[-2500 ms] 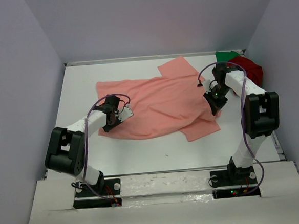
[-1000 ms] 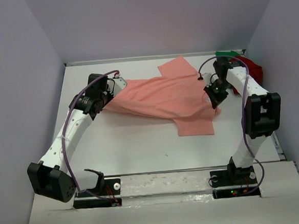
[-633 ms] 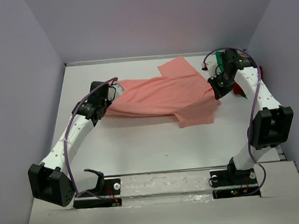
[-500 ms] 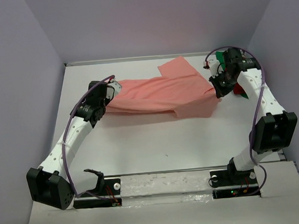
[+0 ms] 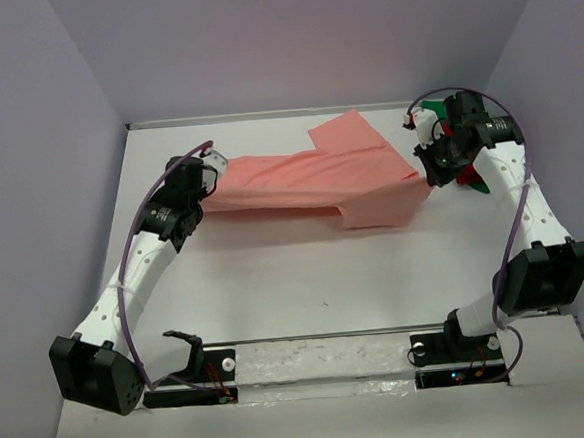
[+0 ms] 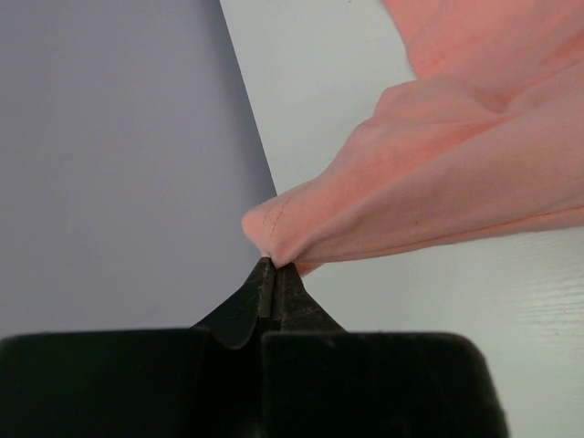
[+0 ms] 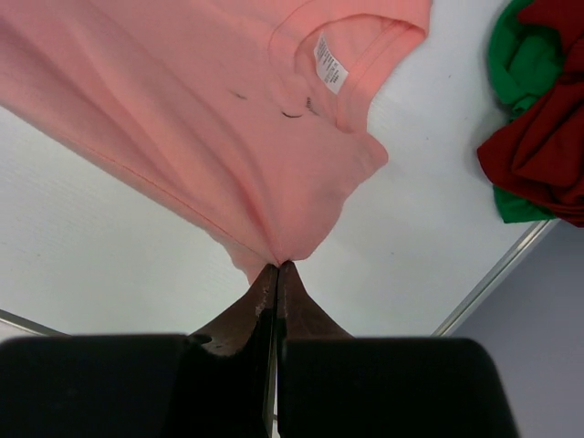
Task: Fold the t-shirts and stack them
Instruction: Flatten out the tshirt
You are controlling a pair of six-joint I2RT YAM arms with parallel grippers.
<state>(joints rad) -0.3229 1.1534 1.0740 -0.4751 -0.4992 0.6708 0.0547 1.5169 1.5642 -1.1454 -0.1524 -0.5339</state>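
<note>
The salmon-pink t-shirt (image 5: 314,177) hangs stretched between my two grippers above the white table, its far sleeve lying on the table. My left gripper (image 5: 212,176) is shut on the shirt's left edge (image 6: 301,228). My right gripper (image 5: 427,167) is shut on the shirt's right edge (image 7: 265,182) near the collar label. The dark red t-shirt (image 7: 547,146) and the green t-shirt (image 7: 520,64) lie bunched together at the back right corner, mostly hidden behind my right arm in the top view (image 5: 469,174).
Purple-grey walls (image 5: 58,175) enclose the table on the left, back and right. A metal rail (image 7: 493,278) runs along the table's right edge next to the bunched shirts.
Both grippers have lifted their edges of the salmon-pink shirt and carried them toward the back of the table, so the front half is drawn up and the shirt looks narrower.
</note>
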